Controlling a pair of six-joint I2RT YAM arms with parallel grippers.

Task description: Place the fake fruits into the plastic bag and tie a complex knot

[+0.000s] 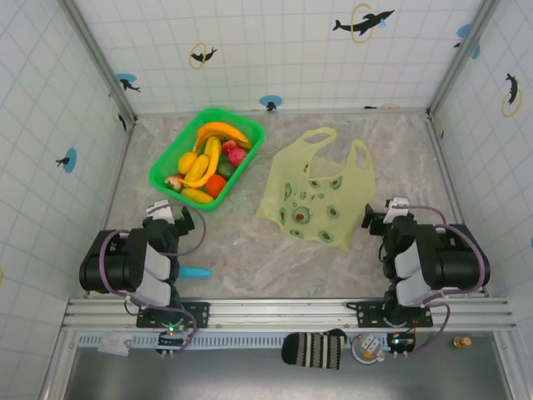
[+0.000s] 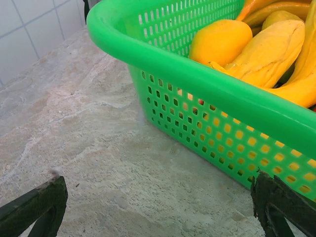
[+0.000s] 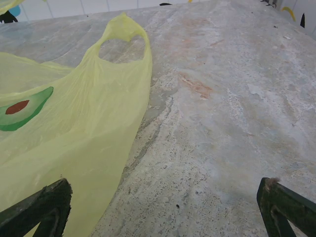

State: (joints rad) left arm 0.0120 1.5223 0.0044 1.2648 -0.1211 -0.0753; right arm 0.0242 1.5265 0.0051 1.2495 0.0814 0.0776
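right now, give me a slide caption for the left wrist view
Open left tool faces a green basket of yellow toy fruit.

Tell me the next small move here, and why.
Probably ease the right end effector, open and empty, forward to the handle of the bag and pinch it: the bag lies flat and unopened, while the fruits sit in the basket.

The top external camera is looking down from above the near edge over the grey marbled counter [image 1: 250, 258]. The left wrist camera is facing the bright green perforated plastic basket [image 2: 197, 113] from low and close. The right wrist camera is skimming the translucent yellow-green avocado-print plastic bag [image 3: 84, 128]. Both things are showing overhead too.
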